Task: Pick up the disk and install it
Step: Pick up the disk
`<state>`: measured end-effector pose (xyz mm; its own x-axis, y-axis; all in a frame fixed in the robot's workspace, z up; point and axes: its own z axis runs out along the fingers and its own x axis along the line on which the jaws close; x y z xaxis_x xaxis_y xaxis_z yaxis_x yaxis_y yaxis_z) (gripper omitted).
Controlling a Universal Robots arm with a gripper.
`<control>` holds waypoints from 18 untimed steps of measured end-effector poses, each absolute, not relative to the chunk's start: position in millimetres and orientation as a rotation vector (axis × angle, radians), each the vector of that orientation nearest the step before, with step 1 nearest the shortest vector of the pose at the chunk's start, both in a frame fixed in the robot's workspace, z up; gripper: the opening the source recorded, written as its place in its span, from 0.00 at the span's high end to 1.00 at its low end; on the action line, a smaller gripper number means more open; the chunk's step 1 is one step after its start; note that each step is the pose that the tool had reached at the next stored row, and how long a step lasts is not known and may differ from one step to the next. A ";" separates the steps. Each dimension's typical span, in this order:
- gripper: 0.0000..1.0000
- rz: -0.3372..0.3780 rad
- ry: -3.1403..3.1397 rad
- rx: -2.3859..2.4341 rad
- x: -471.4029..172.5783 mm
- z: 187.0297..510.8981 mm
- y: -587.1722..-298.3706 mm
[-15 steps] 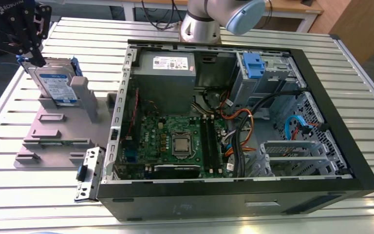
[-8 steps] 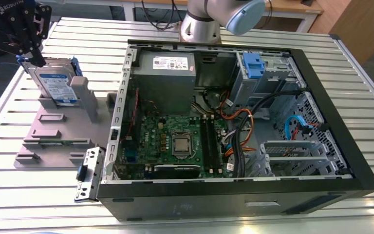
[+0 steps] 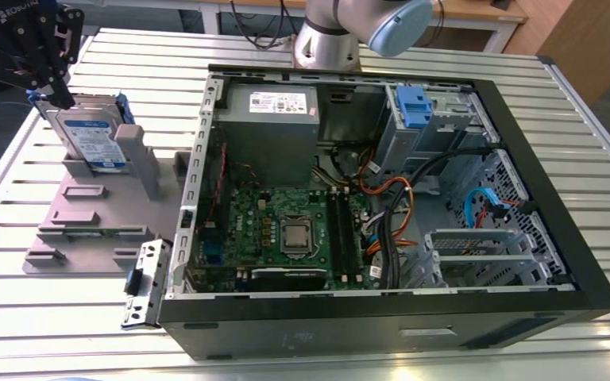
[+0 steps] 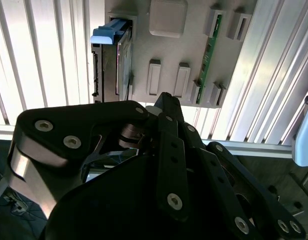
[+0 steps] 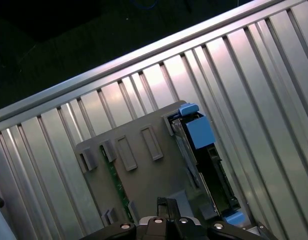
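Noted gripper (image 3: pixel 59 97) high at the exterior view's left, just above the top corner of the disk (image 3: pixel 91 139). Found it shut. Saw nothing in its grasp. Found disk upright on edge in a slot of the grey fixture (image 3: pixel 93 214), label facing the exterior view's front, blue clips at its two ends. Located fixture on slatted table (image 3: pixel 156 48), beside the open case (image 3: pixel 390 321), toward the exterior view's left. In both wrist views, placed gripper tip (image 4: pixel 164 100) (image 5: pixel 166 204) over the fixture plate (image 4: pixel 194 50) (image 5: pixel 144 180), near but apart from the disk (image 4: pixel 119 65) (image 5: pixel 206 165). Logged green board (image 4: pixel 209 55) on edge in another fixture slot.
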<state>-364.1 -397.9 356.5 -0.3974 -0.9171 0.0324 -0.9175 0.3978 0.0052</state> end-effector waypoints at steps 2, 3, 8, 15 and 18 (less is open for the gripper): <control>0.89 0.021 -2.600 1.709 -364.1 356.5 -397.9; 0.89 0.021 -2.599 1.710 -364.1 356.5 -397.9; 0.89 0.023 -2.595 1.717 -364.1 356.5 -397.9; 0.89 0.023 -2.589 1.725 -364.1 356.5 -398.0; 0.89 0.023 -2.587 1.727 -364.1 356.5 -398.0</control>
